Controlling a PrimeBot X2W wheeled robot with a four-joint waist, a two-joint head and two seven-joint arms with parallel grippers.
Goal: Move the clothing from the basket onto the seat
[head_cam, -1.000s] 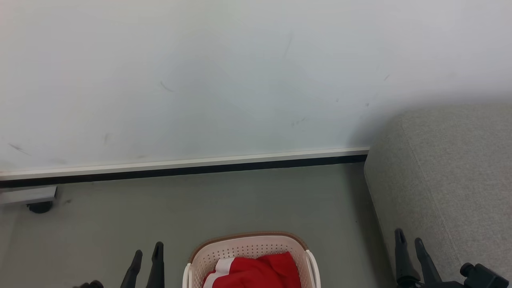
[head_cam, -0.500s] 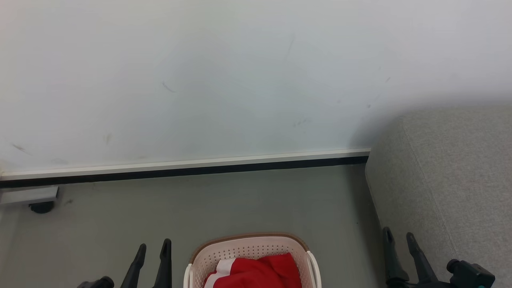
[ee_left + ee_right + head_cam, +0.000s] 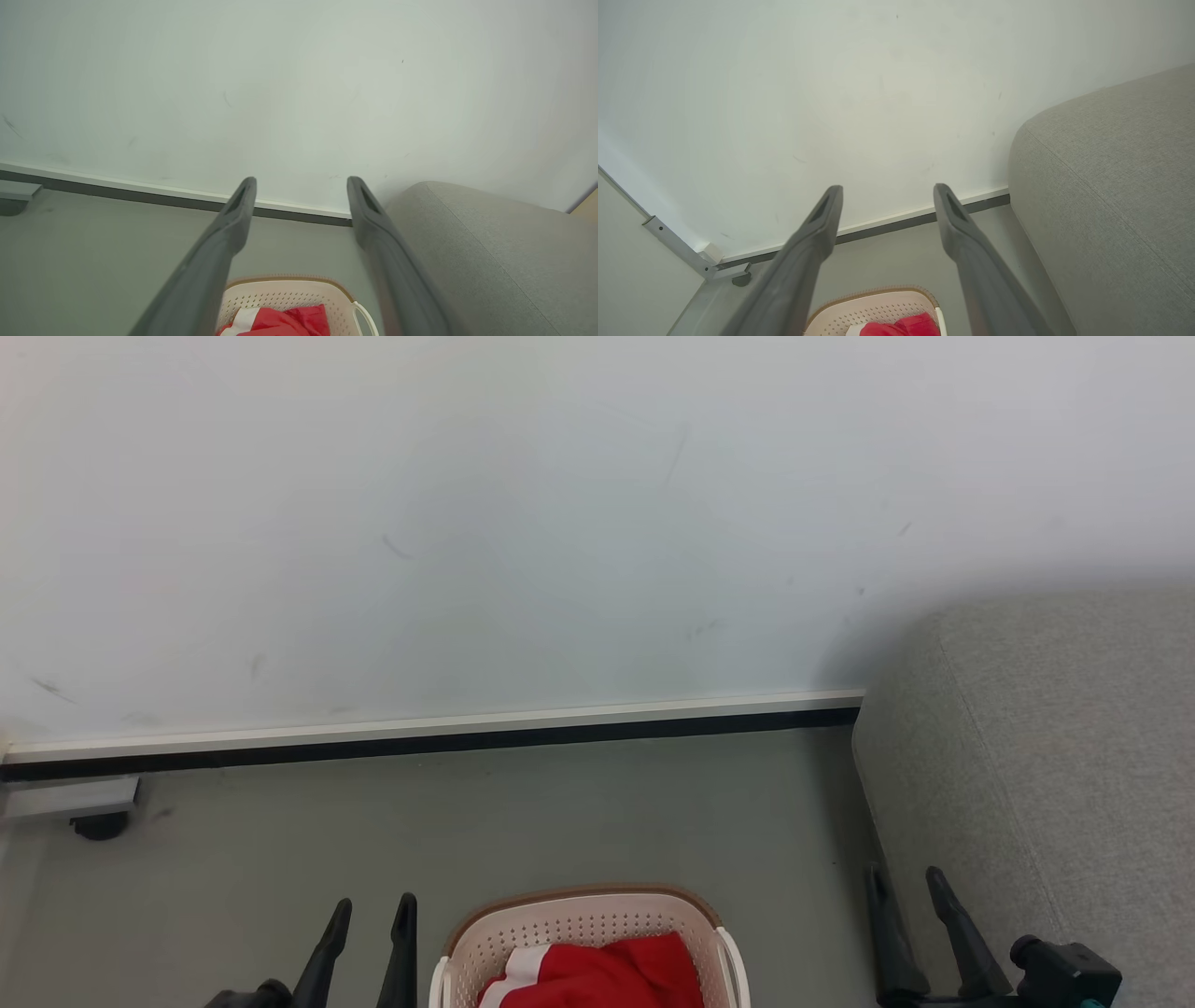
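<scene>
The cream-white basket [image 3: 579, 919] with a brown rim sits on the floor at the bottom middle of the head view, holding red clothing [image 3: 607, 975] with a white band. The basket [image 3: 285, 293] and clothing [image 3: 280, 323] also show between the left fingers, and the basket [image 3: 882, 305] and clothing [image 3: 903, 325] between the right fingers. My left gripper [image 3: 373, 907] stands open just left of the basket, empty. My right gripper [image 3: 904, 877] stands open at the lower right, in front of the grey seat [image 3: 1046, 747]. The seat [image 3: 490, 261] fills the right side of the left wrist view, and the seat [image 3: 1111, 186] the right side of the right wrist view.
A white wall [image 3: 560, 523] with a dark baseboard [image 3: 429, 739] runs behind the basket. Grey floor [image 3: 560, 812] lies between wall and basket. A metal bracket with a dark foot [image 3: 89, 807] sits at the far left by the wall.
Both grippers have shifted inward toward the basket: the left one rightward, the right one leftward. The view has tipped slightly, so the scene sits a little lower.
</scene>
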